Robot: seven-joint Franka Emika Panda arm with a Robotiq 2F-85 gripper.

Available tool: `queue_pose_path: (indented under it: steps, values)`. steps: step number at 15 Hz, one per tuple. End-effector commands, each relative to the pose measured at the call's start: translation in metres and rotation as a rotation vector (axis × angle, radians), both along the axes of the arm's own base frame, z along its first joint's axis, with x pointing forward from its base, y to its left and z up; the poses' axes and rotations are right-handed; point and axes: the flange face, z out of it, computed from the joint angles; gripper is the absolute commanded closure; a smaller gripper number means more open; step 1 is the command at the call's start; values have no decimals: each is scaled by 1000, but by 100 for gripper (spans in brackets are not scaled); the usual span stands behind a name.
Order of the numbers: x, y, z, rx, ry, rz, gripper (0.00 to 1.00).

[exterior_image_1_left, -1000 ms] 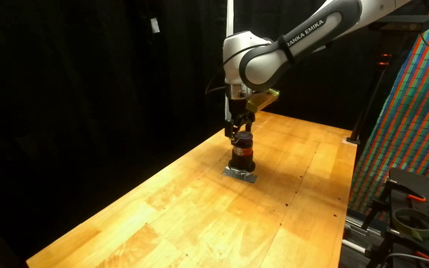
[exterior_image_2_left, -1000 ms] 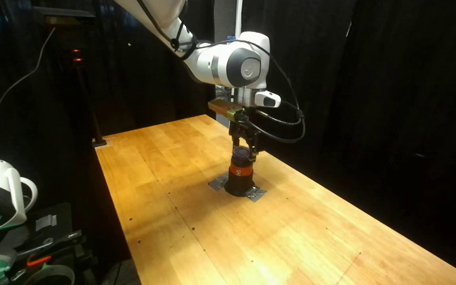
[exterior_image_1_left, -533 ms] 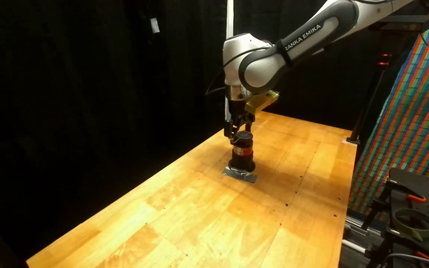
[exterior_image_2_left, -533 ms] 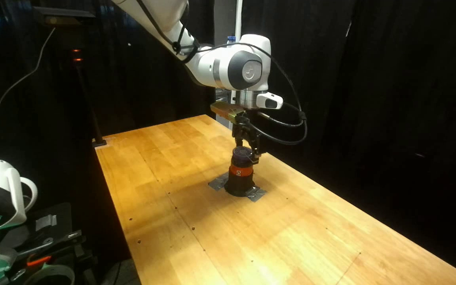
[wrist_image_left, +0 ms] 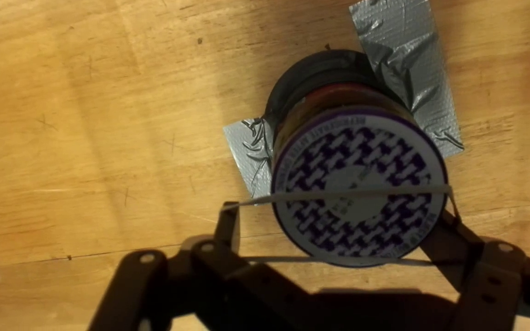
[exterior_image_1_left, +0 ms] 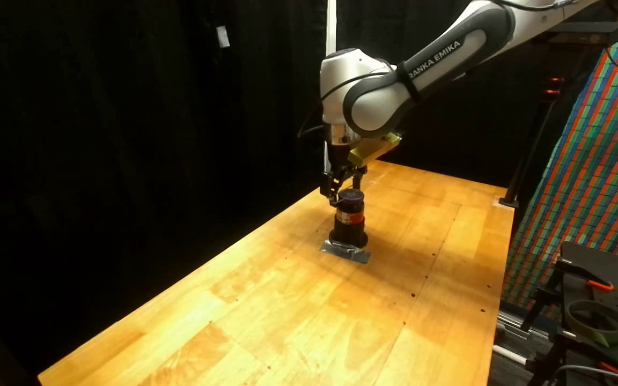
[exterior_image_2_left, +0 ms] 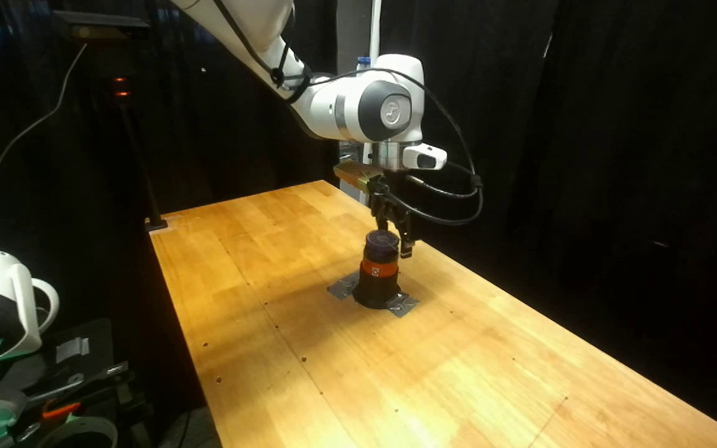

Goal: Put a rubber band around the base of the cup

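Cup (exterior_image_2_left: 380, 256) upright on the surface (exterior_image_2_left: 458, 354), we held the rubber band (wrist_image_left: 315, 196) stretched on the spread pincer (wrist_image_left: 341, 211) over the lid (wrist_image_left: 359, 151), judging the strand (wrist_image_left: 403, 190) crossing mid-lid needed to clear the edge before lowering.

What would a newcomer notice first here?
First, the pale rubber band stretched across the open end effector in the wrist view, in front of the purple-topped cup. Then the white arm over the wooden table in both exterior views. A multicoloured backdrop sits at right in an exterior view.
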Motion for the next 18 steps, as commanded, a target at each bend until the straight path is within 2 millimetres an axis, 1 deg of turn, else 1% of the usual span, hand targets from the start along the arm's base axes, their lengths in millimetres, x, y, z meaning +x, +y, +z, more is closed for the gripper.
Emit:
queue_pose_path:
  steps: [1, 4, 6, 10, 12, 14, 18]
  values:
    - [12, -1, 1, -49, -55, -35, 0]
    - [15, -3, 0, -77, -70, -55, 0]
    - [13, -1, -1, -59, -49, -45, 0]
    - [-2, 11, -7, 46, 33, 56, 0]
    - [-12, 13, -9, 93, 62, 96, 0]
    - [-20, 9, -10, 107, 78, 101, 0]
    - [-40, -12, -10, 95, 77, 35, 0]
